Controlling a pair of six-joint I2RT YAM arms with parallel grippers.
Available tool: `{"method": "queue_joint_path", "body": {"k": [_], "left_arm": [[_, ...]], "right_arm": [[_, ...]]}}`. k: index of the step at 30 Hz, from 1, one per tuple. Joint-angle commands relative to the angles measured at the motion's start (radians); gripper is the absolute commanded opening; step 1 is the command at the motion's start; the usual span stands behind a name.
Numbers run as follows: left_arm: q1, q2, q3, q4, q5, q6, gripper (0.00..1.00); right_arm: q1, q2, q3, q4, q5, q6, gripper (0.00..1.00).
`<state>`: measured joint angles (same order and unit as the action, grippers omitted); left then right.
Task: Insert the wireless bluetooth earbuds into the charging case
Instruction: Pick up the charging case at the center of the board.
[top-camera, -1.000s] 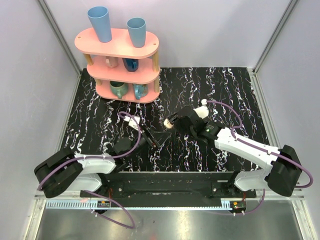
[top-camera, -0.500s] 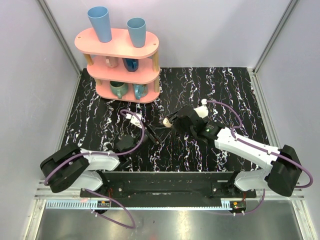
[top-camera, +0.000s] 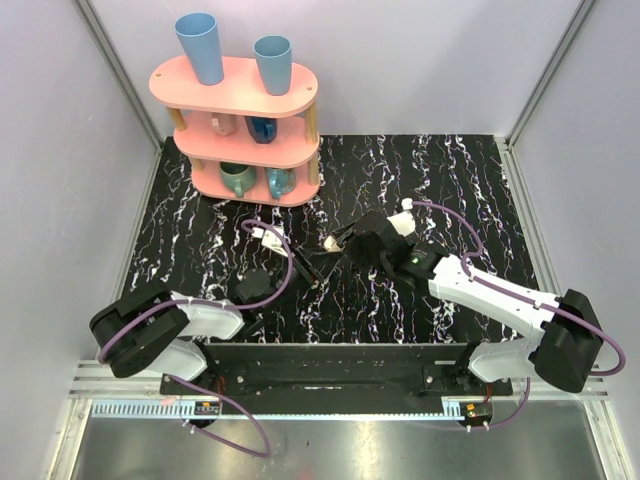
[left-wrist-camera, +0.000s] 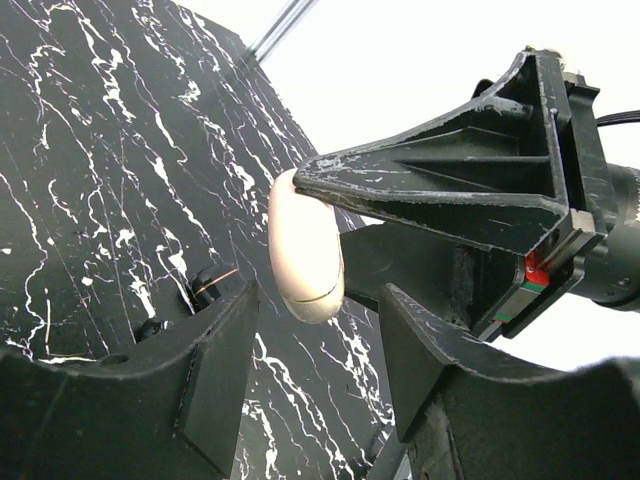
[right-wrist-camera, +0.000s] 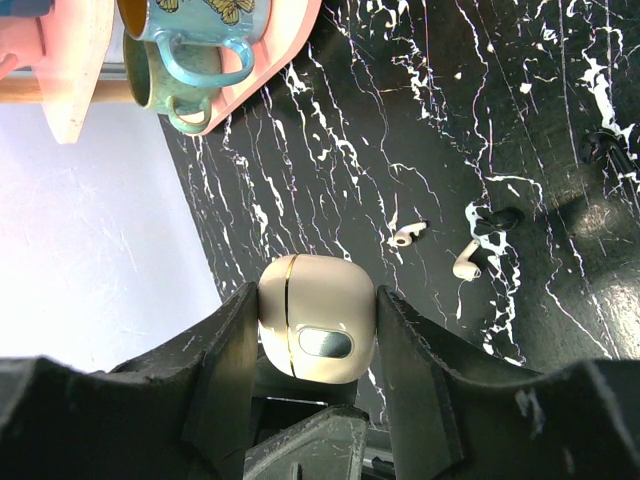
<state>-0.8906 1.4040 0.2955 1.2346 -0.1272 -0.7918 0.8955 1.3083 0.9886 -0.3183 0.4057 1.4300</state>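
At mid-table, left fingers (left-wrist-camera: 218, 385) narrowed, nearer the charging case (left-wrist-camera: 305, 250)

tbl (top-camera: 470, 190): blk marble | on it: pink rack (top-camera: 235, 88) far-L, 2 earbuds (right-wrist-camera: 408, 235) loose

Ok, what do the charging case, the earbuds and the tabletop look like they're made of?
Charging case: likely smooth plastic, cream, satin sheen, thin gold seam. Earbuds: probably glossy white plastic, too small to be sure. Tabletop: black with white veins, marble-look; stone or printed laminate, can't tell.
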Motion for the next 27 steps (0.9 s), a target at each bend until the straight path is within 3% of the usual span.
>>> {"method": "queue_joint_path", "body": {"k": [1, 5, 11, 23, 27], "left_arm": [[-0.002, 0.023, 0.034, 0.115, -0.049, -0.001, 0.55], [-0.004, 0.046, 0.037, 0.149, -0.057, -0.014, 0.47], [-0.002, 0.050, 0.040, 0.160, -0.069, -0.017, 0.45], [-0.002, 0.069, 0.016, 0.245, -0.127, -0.027, 0.47], [-0.002, 0.075, 0.005, 0.292, -0.141, -0.024, 0.56]], "right_arm": [[-0.003, -0.018, 0.007, 0.035, 0.007, 0.015, 0.35], [-0.003, -0.024, 0.007, 0.036, 0.005, 0.017, 0.34], [-0.003, -0.021, 0.002, 0.039, -0.002, 0.017, 0.34], [-0.003, -0.024, -0.005, 0.047, -0.004, 0.023, 0.34], [-0.003, -0.024, -0.007, 0.048, -0.005, 0.024, 0.34]]}}
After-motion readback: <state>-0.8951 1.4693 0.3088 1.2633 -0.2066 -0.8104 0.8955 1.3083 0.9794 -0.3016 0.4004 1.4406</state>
